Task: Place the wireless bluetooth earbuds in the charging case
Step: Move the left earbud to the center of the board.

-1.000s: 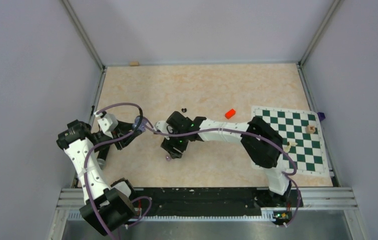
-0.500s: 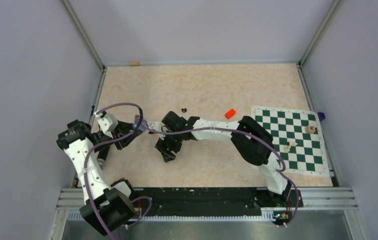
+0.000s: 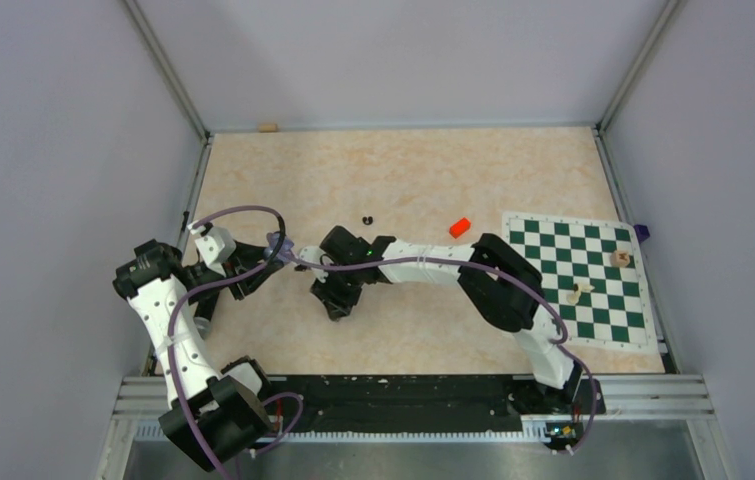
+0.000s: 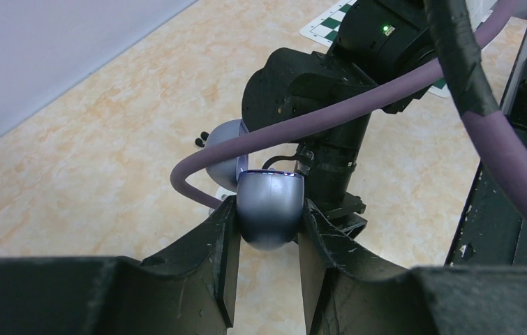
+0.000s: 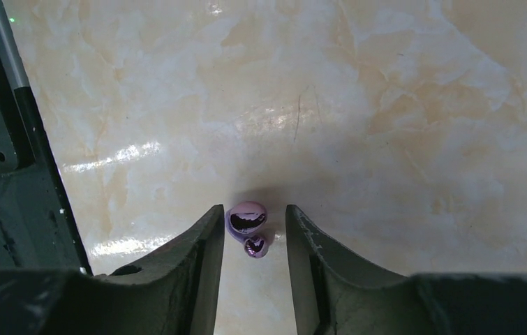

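Observation:
My left gripper (image 4: 267, 209) is shut on the lilac-grey charging case (image 4: 269, 209) and holds it above the table, with its open lid (image 4: 222, 143) behind. In the top view this gripper (image 3: 271, 252) is at the left. My right gripper (image 5: 255, 222) is open and points down at the table. One lilac earbud (image 5: 248, 218) lies between its fingers, close to the left finger (image 5: 208, 237), touching neither that I can tell. In the top view the right gripper (image 3: 338, 305) hides this bud. Two black earbuds (image 3: 368, 219) lie further back. No second lilac bud shows.
A small red block (image 3: 460, 227) lies right of the black buds. A green-and-white chessboard (image 3: 553, 250) with two pale pieces (image 3: 620, 258) lies at the right. A purple cable (image 4: 302, 125) crosses the left wrist view. A small wooden block (image 3: 269, 127) sits at the back wall.
My right gripper has moved left over the lilac earbud, which lay uncovered just below it a second ago and is now between its fingers. The left arm has not moved.

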`<state>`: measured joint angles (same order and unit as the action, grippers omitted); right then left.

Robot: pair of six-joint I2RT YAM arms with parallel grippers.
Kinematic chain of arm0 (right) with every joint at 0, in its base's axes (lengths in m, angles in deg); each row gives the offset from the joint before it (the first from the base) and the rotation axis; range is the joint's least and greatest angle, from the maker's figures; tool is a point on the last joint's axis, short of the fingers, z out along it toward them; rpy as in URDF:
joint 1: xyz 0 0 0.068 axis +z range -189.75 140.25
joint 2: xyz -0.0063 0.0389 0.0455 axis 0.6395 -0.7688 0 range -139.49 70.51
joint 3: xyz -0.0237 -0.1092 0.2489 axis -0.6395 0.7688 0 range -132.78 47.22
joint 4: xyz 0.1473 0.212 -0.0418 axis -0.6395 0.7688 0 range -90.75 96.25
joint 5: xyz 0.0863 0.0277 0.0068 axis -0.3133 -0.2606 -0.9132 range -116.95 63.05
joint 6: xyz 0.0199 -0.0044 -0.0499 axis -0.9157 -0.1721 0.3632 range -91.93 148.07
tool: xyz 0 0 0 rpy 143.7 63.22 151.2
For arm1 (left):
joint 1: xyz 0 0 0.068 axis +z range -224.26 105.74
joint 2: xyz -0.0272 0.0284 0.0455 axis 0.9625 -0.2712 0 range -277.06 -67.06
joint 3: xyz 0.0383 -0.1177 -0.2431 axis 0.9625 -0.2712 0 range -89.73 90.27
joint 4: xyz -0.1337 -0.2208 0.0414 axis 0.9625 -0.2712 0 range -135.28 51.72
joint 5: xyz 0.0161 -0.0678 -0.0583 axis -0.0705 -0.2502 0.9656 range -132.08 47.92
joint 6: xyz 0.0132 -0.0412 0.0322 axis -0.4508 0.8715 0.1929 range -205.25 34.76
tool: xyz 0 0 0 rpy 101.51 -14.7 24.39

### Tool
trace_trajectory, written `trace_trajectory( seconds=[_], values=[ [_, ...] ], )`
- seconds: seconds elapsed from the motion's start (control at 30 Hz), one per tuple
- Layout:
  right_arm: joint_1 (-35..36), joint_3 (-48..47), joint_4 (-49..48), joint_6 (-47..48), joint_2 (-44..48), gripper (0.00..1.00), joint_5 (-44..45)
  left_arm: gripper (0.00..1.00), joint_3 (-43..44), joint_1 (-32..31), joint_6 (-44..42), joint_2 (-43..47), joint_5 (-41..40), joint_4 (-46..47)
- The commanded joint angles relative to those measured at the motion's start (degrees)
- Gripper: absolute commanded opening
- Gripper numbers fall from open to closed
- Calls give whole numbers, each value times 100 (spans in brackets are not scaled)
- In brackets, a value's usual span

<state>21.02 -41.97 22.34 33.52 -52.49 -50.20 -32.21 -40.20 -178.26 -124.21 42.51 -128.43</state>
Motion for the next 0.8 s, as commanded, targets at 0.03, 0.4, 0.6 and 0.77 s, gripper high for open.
trace_trajectory(
  seconds=[0.03,0.4,0.6,0.77],
  values=[
    [120,-203,49,-2,-238,32,129,0,14,47,-85,28,238,-72],
    [-481,-162,52,13,118,18,413,0,13,46,-81,30,239,-73],
    [-1126,94,15,184,509,18,594,0,6,50,-86,20,249,-67],
    [-1759,210,-8,236,686,18,628,0,-2,43,-96,24,248,-68]
  ],
)
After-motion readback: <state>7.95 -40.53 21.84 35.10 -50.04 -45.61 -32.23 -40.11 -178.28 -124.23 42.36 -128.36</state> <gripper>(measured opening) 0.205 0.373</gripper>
